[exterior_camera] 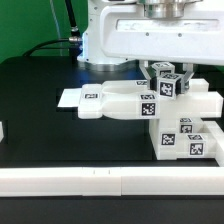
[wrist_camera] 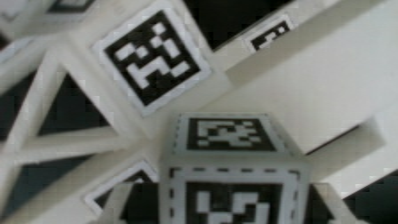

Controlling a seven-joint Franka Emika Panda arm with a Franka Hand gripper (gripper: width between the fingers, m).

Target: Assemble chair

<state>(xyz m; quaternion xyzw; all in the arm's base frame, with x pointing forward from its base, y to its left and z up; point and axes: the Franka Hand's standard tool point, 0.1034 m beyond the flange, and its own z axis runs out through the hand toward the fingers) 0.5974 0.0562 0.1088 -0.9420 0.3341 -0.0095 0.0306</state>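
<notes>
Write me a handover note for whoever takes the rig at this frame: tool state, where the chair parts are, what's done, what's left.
Tool: shut, down on the top of the chair assembly; the frames don't show clearly which part it pinches, apparently a small tagged block.
Chair parts: clustered as one stack toward the exterior view's right, a flat piece sticking out to that view's left.
Marker board: flat on the table behind that piece.
Done: several parts appear stacked or joined.
Left: can't confirm seating of joints; check the top block before releasing.
</notes>
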